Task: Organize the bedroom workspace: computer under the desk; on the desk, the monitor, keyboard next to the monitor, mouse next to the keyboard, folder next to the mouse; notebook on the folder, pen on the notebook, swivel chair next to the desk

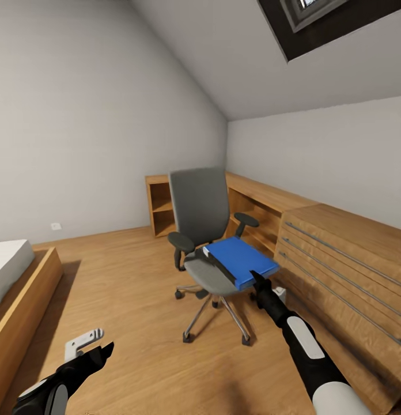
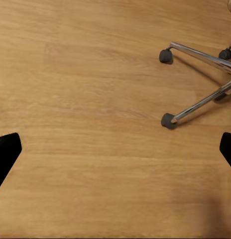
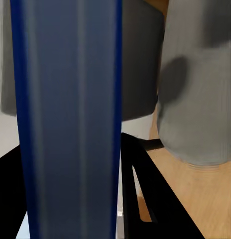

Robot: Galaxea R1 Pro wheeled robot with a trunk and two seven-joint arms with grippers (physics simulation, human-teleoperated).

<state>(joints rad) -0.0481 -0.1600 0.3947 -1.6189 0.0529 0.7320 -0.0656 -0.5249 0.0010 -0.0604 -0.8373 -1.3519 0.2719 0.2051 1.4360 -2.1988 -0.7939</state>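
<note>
Head view, nearest first: the left pincer [image 1: 99, 351] hangs low over bare floor [image 1: 137, 323], spread wide and holding nothing, well apart from the work. Farther right, the right pincer [image 1: 259, 282] meets the near edge of the folder [image 1: 241, 262], apparently clamped on it; the folder is held above the swivel chair [image 1: 203, 230], long axis running near-right to far-left. Low cabinets [image 1: 339, 259] crowd the right; open floor lies left.

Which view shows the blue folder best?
The head view: the whole folder shows there, held above the chair seat, with the right tool at its near edge. The right wrist view shows only a blurred close strip of it. The left wrist view shows floor and chair legs.
</note>
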